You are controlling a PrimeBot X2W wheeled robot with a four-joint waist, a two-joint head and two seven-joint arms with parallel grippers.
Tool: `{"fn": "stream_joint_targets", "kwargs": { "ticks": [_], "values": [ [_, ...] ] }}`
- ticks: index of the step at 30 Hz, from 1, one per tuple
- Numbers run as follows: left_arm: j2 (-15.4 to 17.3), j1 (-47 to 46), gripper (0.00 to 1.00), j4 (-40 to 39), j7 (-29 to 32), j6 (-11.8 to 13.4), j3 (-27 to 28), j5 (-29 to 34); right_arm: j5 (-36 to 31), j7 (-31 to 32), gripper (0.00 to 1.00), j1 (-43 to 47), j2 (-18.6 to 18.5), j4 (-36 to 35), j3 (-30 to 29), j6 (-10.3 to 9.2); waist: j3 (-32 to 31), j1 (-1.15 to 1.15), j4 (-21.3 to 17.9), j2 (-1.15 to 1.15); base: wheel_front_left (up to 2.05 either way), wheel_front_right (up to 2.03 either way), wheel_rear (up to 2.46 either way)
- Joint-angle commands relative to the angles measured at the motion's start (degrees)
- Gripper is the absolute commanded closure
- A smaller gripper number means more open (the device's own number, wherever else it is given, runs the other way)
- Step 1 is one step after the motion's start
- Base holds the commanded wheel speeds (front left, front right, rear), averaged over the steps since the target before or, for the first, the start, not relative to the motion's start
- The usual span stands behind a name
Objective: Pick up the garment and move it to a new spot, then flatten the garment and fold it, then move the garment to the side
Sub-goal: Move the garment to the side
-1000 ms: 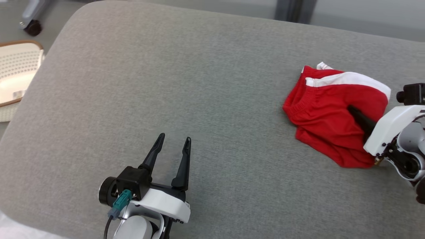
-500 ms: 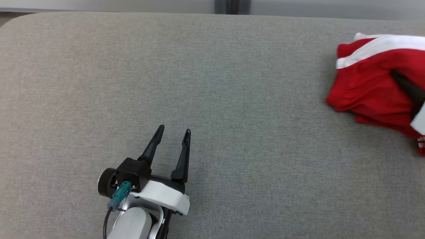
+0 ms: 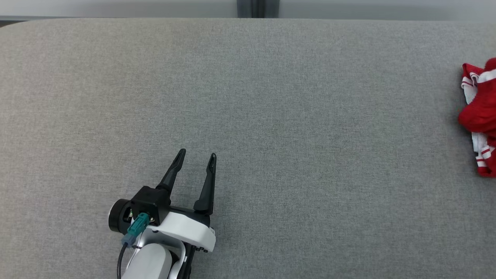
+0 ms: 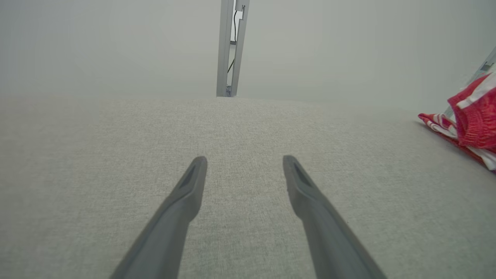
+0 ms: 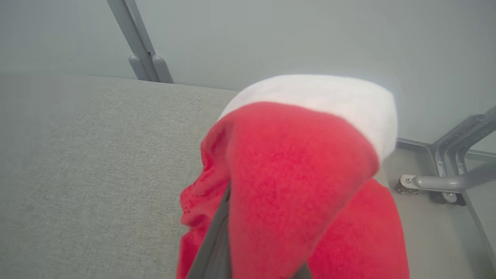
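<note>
Over the front left of the grey bench (image 3: 271,77), the left gripper (image 3: 197,153) is hovering, its jaws standing wide apart with nothing between them. At the bench's far right edge, the red-and-white garment (image 3: 480,112) is draping over the right gripper (image 5: 228,201), whose jaws are clamping it.

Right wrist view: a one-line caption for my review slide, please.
Right tool shut on the red garment, white band uppermost, fabric draped over it above the grey padded surface.

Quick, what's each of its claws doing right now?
Left end effector: open, empty.
Right end effector: shut on the red garment.
</note>
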Motion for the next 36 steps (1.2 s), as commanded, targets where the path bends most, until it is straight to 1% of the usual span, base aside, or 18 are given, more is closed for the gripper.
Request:
{"fn": "stream_joint_targets", "kwargs": {
  "ticks": [1,6,9,12,17,21,22,23,24,27,32,36],
  "values": [
    [0.24,-0.24,0.0,-0.14,-0.23,-0.28,0.25,0.54,-1.32,-0.77,1.0,0.48,-0.74,1.09,-0.25,0.02,0.91,0.0,-0.21,0.0,0.0,0.0,0.0],
    [0.24,-1.61,0.0,-0.23,-0.23,-0.47,0.23,1.15,-8.01,-1.4,1.0,-0.7,-0.62,6.36,1.11,0.02,3.83,0.0,-0.79,0.0,0.0,0.0,0.0],
    [0.25,-2.22,0.0,-0.31,-0.23,-0.45,0.4,1.55,-11.45,-1.8,1.0,-1.47,0.76,9.07,1.52,0.02,5.64,0.0,-1.13,0.0,0.0,0.0,0.0],
    [0.25,-3.01,0.0,-0.35,-0.23,-0.38,0.81,1.94,-17.16,-1.75,1.0,-2.8,1.62,11.75,3.44,0.01,7.5,0.0,-1.46,0.0,0.0,0.0,0.0],
    [0.25,-3.98,0.0,-0.14,-0.22,-0.63,1.39,2.83,-26.24,-2.0,1.0,-6.53,3.2,17.41,5.04,0.01,10.17,0.0,-1.42,0.0,0.0,0.0,0.0],
    [0.26,-4.05,0.0,-0.1,-0.13,-0.85,1.55,3.09,-31.31,-1.4,1.0,-8.38,5.06,22.3,5.37,0.01,11.11,0.0,-1.22,0.0,0.0,0.0,0.0],
    [0.27,-4.14,0.0,-0.1,-0.1,-0.87,1.55,3.14,-32.21,-1.22,0.91,-8.64,5.46,23.57,5.2,0.01,11.23,0.0,-1.18,0.0,0.0,0.0,0.0],
    [0.28,-4.26,0.0,-0.06,-0.09,-0.87,1.56,3.16,-33.33,-1.31,0.05,-8.88,5.93,24.62,5.35,0.01,11.32,0.0,-1.15,0.0,0.0,0.0,0.0],
    [0.29,-4.33,0.0,-0.02,-0.09,-0.87,1.56,3.15,-34.09,-1.85,0.0,-8.98,6.41,25.33,5.4,0.01,11.38,0.0,-1.14,0.0,0.0,0.0,0.0],
    [0.29,-4.44,0.0,0.2,-0.09,-0.69,1.67,2.98,-34.88,-2.67,0.0,-9.01,8.21,27.19,4.99,0.04,11.19,0.0,-1.22,0.0,0.0,0.0,0.0],
    [0.27,-3.97,0.0,0.39,-0.1,-0.62,1.78,2.7,-36.46,-3.05,0.0,-9.33,10.05,29.49,4.92,0.06,9.86,0.0,-1.58,0.0,0.0,0.0,0.0],
    [0.25,-3.41,0.0,0.35,-0.11,-0.7,1.52,2.17,-37.73,-2.72,0.0,-10.65,10.03,30.95,4.67,0.01,8.2,0.0,-1.78,0.0,0.0,0.0,0.0]
  ]
}}
